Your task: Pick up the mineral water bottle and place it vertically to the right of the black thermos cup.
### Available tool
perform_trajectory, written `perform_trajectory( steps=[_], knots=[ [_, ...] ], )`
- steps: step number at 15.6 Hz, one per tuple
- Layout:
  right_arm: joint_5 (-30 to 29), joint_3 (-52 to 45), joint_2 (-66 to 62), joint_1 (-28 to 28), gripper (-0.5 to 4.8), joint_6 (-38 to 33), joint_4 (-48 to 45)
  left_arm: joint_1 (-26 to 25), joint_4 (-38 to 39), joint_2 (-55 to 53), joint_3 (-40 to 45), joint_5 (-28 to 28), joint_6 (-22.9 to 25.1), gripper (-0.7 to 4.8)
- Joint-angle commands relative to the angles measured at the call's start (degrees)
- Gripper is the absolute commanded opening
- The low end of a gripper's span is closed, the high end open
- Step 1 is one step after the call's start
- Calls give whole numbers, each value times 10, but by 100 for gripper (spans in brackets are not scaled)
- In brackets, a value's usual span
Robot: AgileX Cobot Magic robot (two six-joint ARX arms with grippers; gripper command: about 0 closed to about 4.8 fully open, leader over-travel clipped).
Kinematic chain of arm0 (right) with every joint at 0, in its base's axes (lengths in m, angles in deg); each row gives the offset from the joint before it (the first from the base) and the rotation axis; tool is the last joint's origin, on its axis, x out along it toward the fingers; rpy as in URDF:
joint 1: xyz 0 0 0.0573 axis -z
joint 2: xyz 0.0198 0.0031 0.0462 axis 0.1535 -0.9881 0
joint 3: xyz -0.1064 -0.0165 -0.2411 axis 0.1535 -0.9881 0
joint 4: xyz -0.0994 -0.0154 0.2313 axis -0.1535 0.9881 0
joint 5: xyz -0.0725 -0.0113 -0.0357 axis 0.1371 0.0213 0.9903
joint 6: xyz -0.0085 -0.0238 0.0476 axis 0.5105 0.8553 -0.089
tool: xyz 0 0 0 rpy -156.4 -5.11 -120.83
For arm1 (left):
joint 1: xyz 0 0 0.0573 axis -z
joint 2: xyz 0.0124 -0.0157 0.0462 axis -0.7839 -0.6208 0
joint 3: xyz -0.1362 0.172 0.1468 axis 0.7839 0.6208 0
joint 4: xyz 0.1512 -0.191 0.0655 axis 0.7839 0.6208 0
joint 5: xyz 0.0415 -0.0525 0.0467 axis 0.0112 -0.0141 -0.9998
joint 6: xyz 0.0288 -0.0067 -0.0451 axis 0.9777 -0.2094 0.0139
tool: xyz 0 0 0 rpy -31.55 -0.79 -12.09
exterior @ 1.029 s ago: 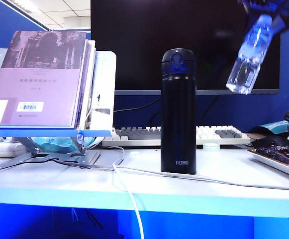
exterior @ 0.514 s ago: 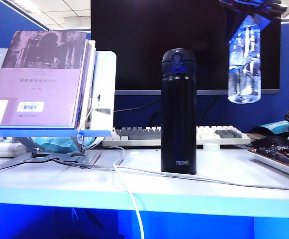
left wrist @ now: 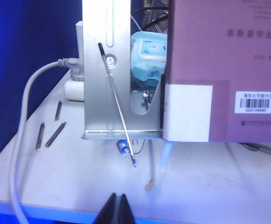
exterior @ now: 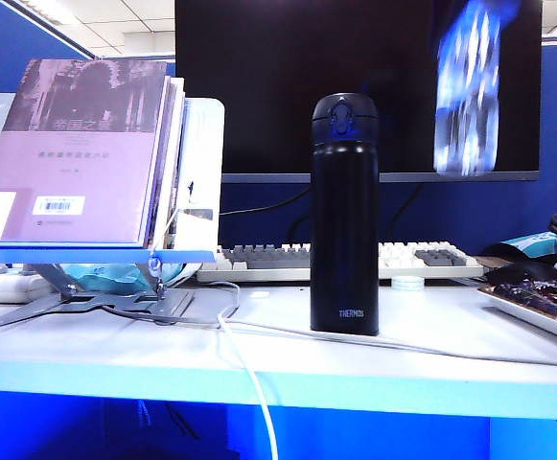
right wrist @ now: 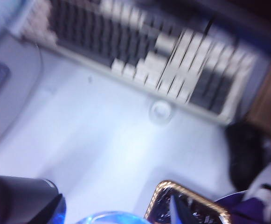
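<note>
Bottle (exterior: 468, 91) swings upright above thermos's (exterior: 344, 216) right, right gripper clenching it off-frame; left gripper (left wrist: 116, 210) clenched, idle.

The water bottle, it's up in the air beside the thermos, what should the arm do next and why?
Probably lower it straight down. The mineral water bottle hangs blurred but roughly upright, high right of the black thermos cup, above bare desk before the keyboard. The right tool is out of view; the left tool rests shut.
</note>
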Motion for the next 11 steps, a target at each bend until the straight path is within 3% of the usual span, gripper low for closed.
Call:
perform_trajectory(
  steps=[1,7,11],
  knots=[
    [-5,7,71,0,282,-11,-18,0,5,2,0,3,2,-4],
    [-5,7,236,0,282,-54,-13,0,5,2,0,3,2,-4],
    [8,7,281,0,282,-55,-6,0,5,2,0,3,2,-4]
  ],
)
